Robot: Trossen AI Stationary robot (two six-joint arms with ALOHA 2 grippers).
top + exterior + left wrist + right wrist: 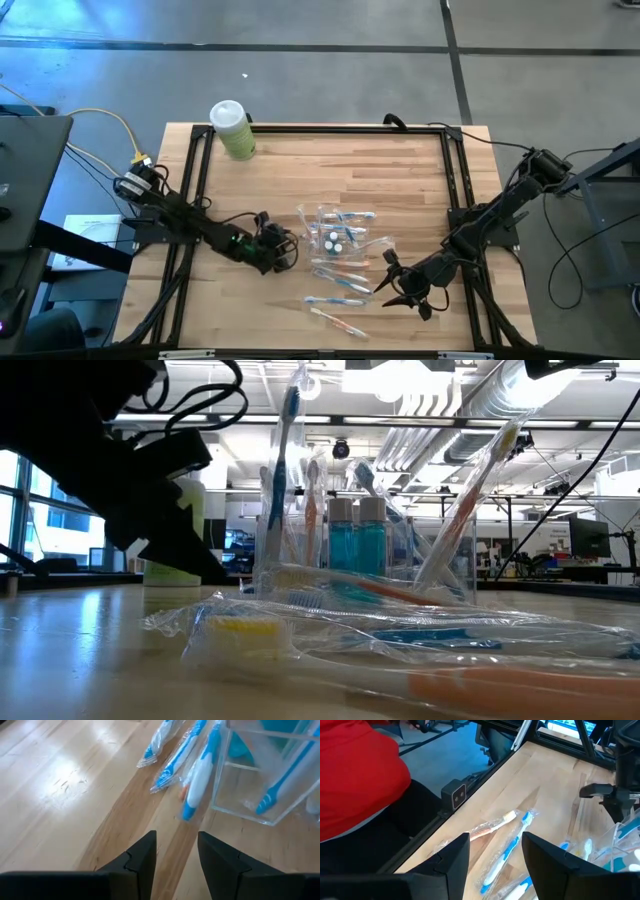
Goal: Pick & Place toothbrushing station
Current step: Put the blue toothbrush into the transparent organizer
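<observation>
1. High view: the clear holder (335, 232) sits mid table w/ small white-capped tubes (334, 239) in it. Wrapped toothbrushes (338, 280) lie near it, toward the front edge. Left gripper (284, 249) is just beside the holder; right gripper (397, 283) is by the brushes. Green bottle (234, 130) stands far off at the back.
2. Low view: brushes stand up in the holder (370, 555). Wrapped ones (400, 635) lie flat in front.
3. Left wrist view: fingers (142, 857) apart, nothing between them. Holder corner (260, 775) is close ahead.
4. Right wrist view: fingers (455, 857) apart, nothing held. An orange brush (492, 826) and blue brush (507, 852) lie ahead.
5. Brushes look light and thin, and the wrap is prob slippery. Best to pinch one at the middle of the handle.
</observation>
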